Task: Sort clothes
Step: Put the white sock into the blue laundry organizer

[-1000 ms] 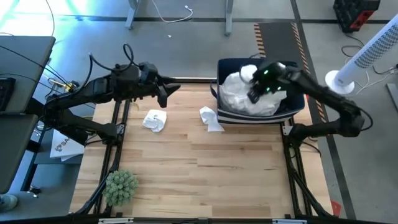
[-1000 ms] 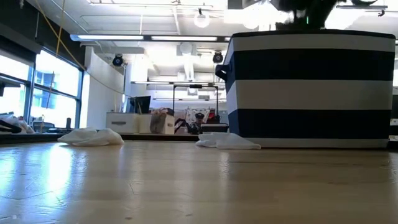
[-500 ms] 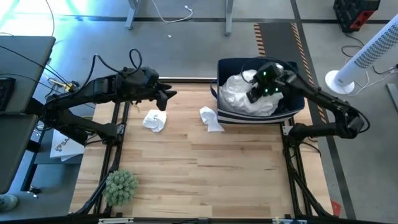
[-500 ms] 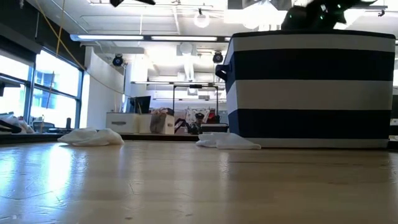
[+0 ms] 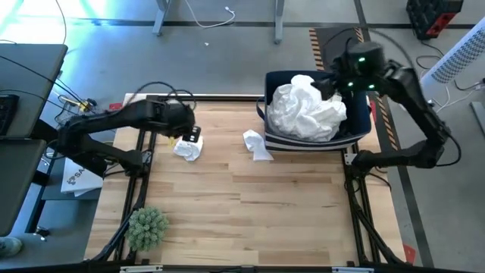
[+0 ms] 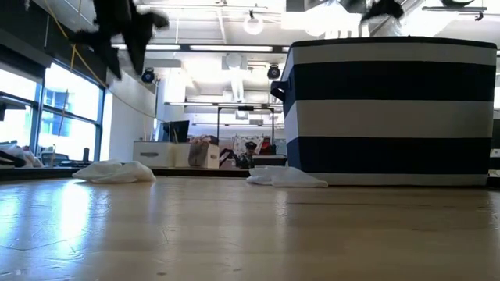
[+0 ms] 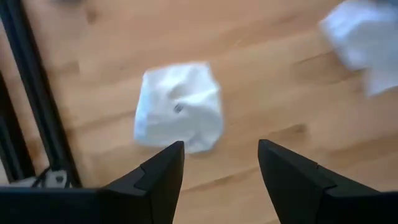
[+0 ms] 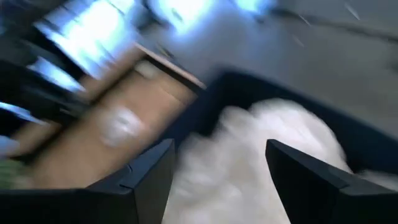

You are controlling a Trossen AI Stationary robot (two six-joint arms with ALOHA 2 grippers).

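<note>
Two white garments lie loose on the table (image 5: 242,197): a crumpled one (image 5: 188,148) near the left rear edge and a flatter one (image 5: 258,145) touching the front wall of the striped bin (image 5: 267,141). A big white heap (image 5: 307,110) already fills the bin.

Step in hand, as I judge it: left arm picks the crumpled garment. Left gripper (image 5: 191,136) hangs right above it, fingers (image 7: 165,168) half open, nothing held. In the left wrist view the crumpled garment (image 7: 179,107) sits just ahead of the fingertips and slightly off centre, toward one finger. To do it well: centre over the bundle first, drop straight down, pinch the raised middle fold rather than a thin edge, and stop short of scraping the wood. Lift high enough to clear the bin rim before carrying across.

Right gripper (image 5: 356,64) is raised over the bin's far right corner, fingers (image 8: 146,171) apart and empty, the heap (image 8: 273,155) below and ahead of it, apart. It should stay clear of the drop path.
</note>
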